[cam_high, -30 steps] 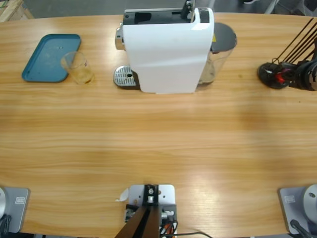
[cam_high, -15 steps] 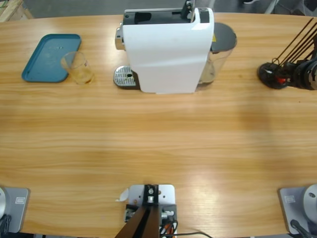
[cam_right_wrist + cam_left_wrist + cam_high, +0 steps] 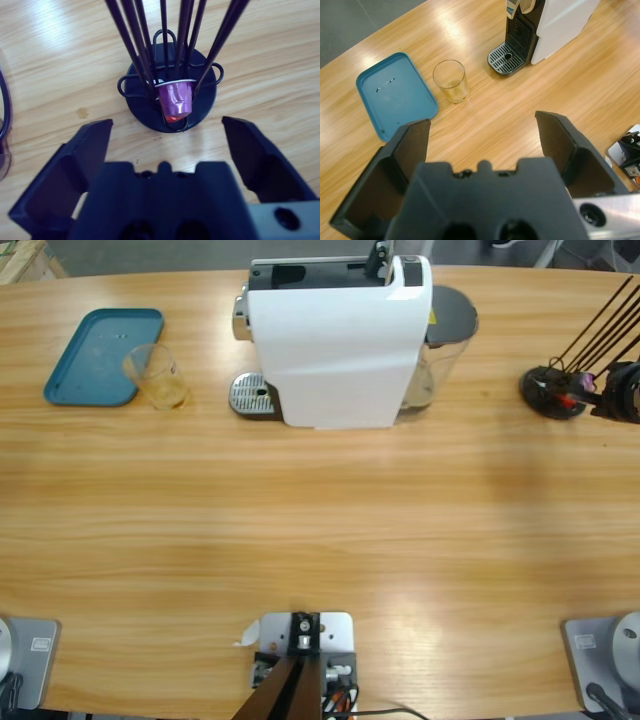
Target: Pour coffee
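The white coffee machine (image 3: 340,340) is standing at the tabletop's far edge, its drip grate (image 3: 252,395) bare. A teal tray (image 3: 92,355) is lying toward the far left corner, with the clear tumbler (image 3: 157,376) just beside it, showing no dark coffee. The left gripper (image 3: 482,137) is hovering spread wide, well short of the tumbler. The right gripper (image 3: 167,135) is gaping before the capsule rack (image 3: 170,95) holding a purple capsule (image 3: 176,97).

We see a glossy wooden table (image 3: 320,540), a smooth white plastic coffee machine (image 3: 335,345) with a metal drip grate (image 3: 505,51), and beside it a clear tumbler (image 3: 451,80) and matt teal tray (image 3: 395,95).
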